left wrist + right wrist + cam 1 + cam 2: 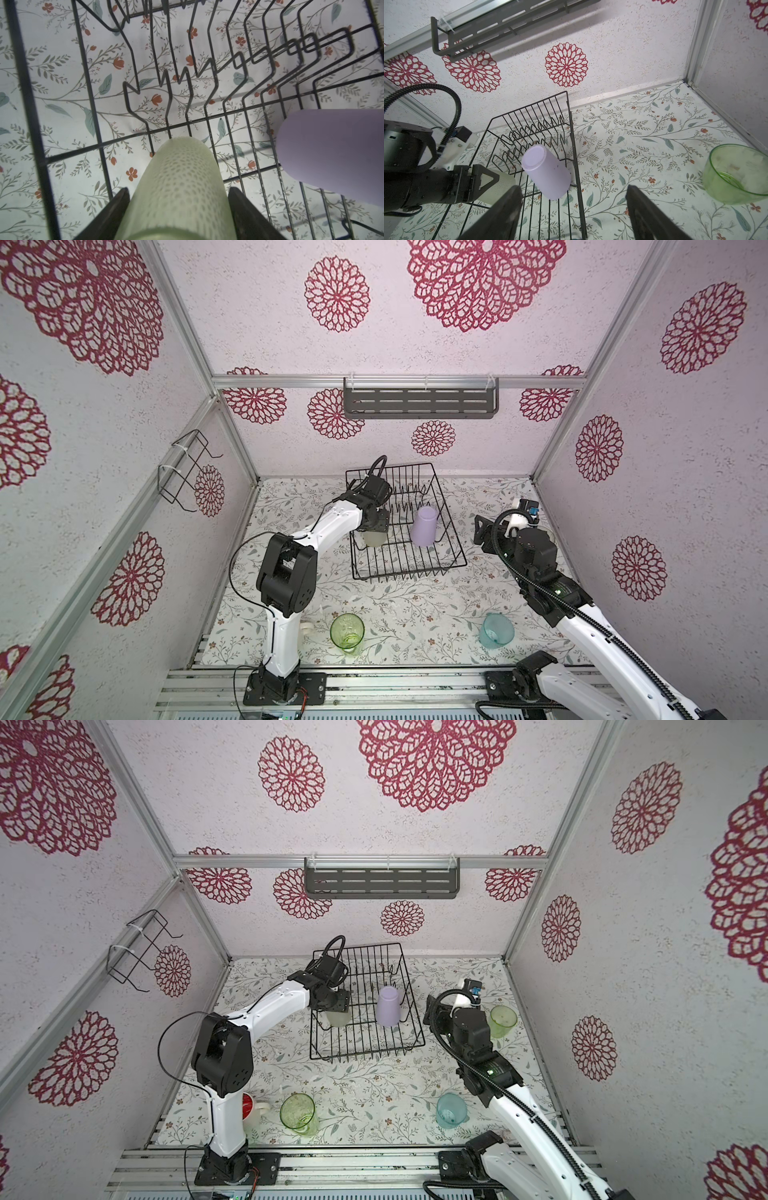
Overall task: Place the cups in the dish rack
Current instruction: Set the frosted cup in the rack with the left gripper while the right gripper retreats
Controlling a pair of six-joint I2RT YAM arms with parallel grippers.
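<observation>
1. My left gripper (178,188) is clamped on the frosted cup (178,166), one finger against each side; it points down into the rack (411,562), at the rack's left side in both top views; I can't tell whether the cup touches the wires.
2. The lilac cup (424,526) is in the rack too; upside down, tilted, right of the frosted cup and apart from it.
3. My right gripper (574,187) is spread wide with nothing between the fingers; it hangs over the table (415,605) just right of the rack.
4. The pale green cup (503,1021) stands upright on the table near the right wall (623,969); outside the rack.
5. Along the table's near edge, all outside the rack: patterned green glass (347,632); teal cup (494,630); white mug (253,1108), red inside.
</observation>
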